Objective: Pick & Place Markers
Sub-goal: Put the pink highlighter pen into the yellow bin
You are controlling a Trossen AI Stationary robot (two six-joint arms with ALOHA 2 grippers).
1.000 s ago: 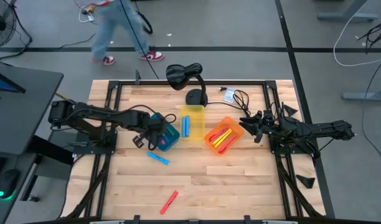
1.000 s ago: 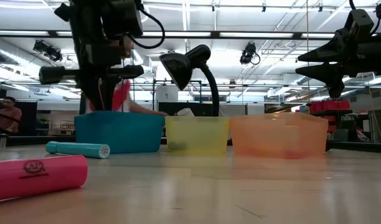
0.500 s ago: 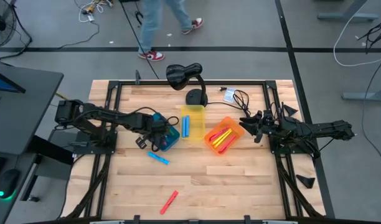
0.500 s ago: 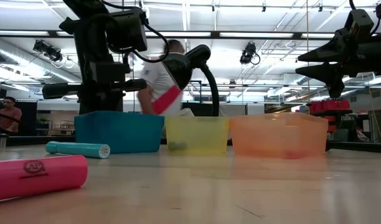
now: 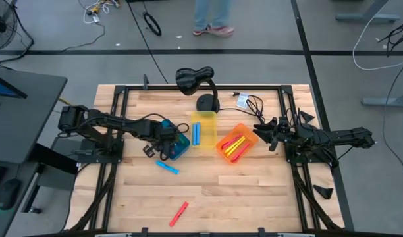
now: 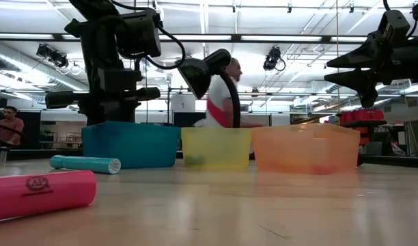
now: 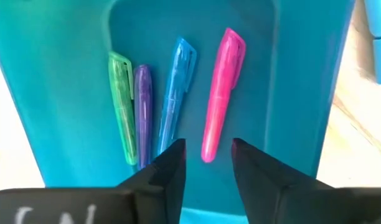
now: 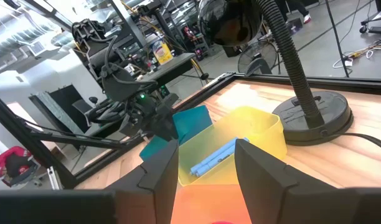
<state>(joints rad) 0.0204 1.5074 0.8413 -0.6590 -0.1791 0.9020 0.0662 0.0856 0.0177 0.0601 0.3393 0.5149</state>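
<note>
**High view: left end effector over the blue bin, markers sorted and scattered**

High view shows the left end effector (image 5: pixel 163 139) poised above the blue bin (image 5: pixel 180 147), which sits at about 9 o'clock from the bench (image 5: pixel 254 191) centre. In the left wrist view its fingers (image 7: pixel 169 171) stand apart with nothing between them, directly over the bin's floor. Four markers lie side by side there: a green marker (image 7: pixel 122 106), a purple marker (image 7: pixel 142 112), a blue marker (image 7: pixel 175 96) and a pink marker (image 7: pixel 220 90), all roughly parallel, the pink one set a little apart from the other three.

A yellow bin (image 5: pixel 203 120) stands just beside the blue bin at its 3 o'clock, holding blue markers (image 5: pixel 197 133). An orange bin (image 5: pixel 249 135) is next at 3 o'clock again, tilted, with red and yellow markers (image 5: pixel 233 146) inside.

Two markers lie loose on the bench: a light blue marker (image 5: pixel 166 168) near the blue bin at its 6 o'clock, and a red marker (image 5: pixel 179 213) well apart, toward the near edge.

The right end effector (image 5: pixel 262 134) waits beside the orange bin at its 3 o'clock, raised off the bench; its fingers (image 8: pixel 160 171) are spread and empty. A black desk lamp (image 5: pixel 196 80) stands at 12 o'clock. A person's legs (image 5: pixel 213 13) show on the floor beyond.
</note>
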